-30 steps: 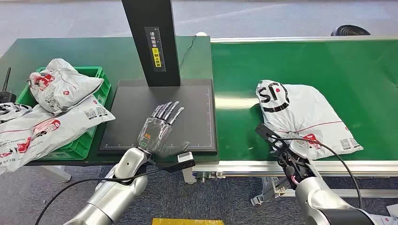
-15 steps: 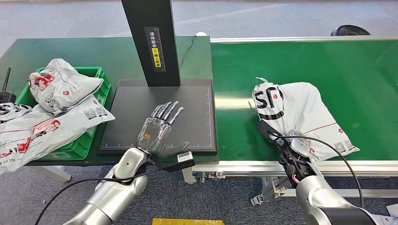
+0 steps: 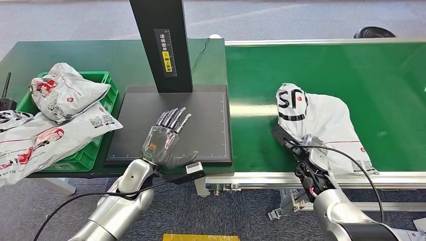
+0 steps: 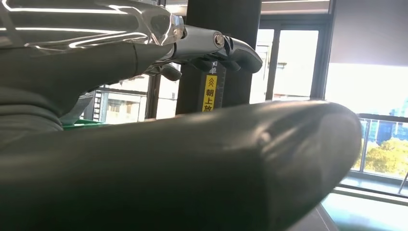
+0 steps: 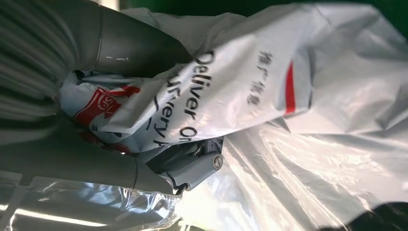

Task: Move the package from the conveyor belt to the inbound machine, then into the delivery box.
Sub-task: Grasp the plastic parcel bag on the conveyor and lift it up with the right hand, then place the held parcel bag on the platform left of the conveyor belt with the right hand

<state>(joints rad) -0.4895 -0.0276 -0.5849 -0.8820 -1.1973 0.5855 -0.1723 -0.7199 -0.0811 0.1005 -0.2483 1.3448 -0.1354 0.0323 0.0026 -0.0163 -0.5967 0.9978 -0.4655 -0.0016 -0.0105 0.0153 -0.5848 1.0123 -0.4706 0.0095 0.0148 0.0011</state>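
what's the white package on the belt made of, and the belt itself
The package looks like thin glossy plastic film: it crumples into sharp creases and catches glare in the right wrist view. The belt seems a glossy green rubbery or PVC sheet, smooth and seamless; the exact material is unclear.

White package (image 3: 321,120) with black lettering and red marks, sitting on a bright green conveyor belt (image 3: 351,65). Matte black scanner plate (image 3: 201,120), yellow label (image 3: 166,54) on its black post. Green crate (image 3: 95,83), counter (image 3: 65,52) dark green.

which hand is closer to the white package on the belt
Right. The right hand grips the white package on the conveyor belt; the left hand hovers over the black scanner plate, apart from it.
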